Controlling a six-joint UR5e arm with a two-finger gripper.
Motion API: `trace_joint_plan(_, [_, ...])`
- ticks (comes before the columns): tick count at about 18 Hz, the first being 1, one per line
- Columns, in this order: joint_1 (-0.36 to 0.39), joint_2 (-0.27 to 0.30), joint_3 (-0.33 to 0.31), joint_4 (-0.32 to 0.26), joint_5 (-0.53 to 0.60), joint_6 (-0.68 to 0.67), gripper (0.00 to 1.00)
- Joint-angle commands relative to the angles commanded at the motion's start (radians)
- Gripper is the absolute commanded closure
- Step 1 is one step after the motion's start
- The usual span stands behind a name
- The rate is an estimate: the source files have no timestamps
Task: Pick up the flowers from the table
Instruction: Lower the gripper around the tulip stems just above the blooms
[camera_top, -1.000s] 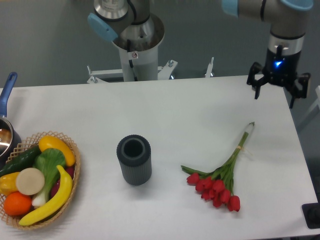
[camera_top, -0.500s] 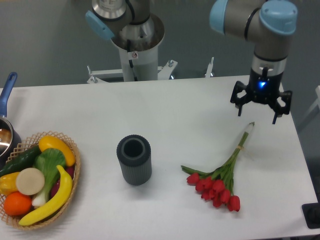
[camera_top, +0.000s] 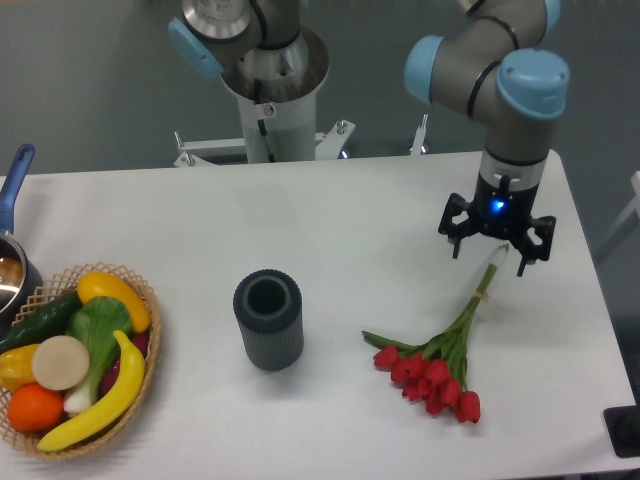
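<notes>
Gripper (camera_top: 490, 240) had swung in from the table's (camera_top: 330, 220) two-o'clock corner – fingers spread, empty – to hover over the flowers' (camera_top: 440, 360) stem tips, apparently lining up a grasp.

A grey floor lies behind, evenly lit, with dark floor (camera_top: 620, 215) at right.
</notes>
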Motion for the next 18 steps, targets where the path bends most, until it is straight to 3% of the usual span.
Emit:
trace_joint_plan(8, [-0.041,-0.127,0.072,0.005,0.0,0.015,0.0])
trace_joint_plan(18, [-0.043,-0.178,0.077,0.005,-0.005,0.133,0.0])
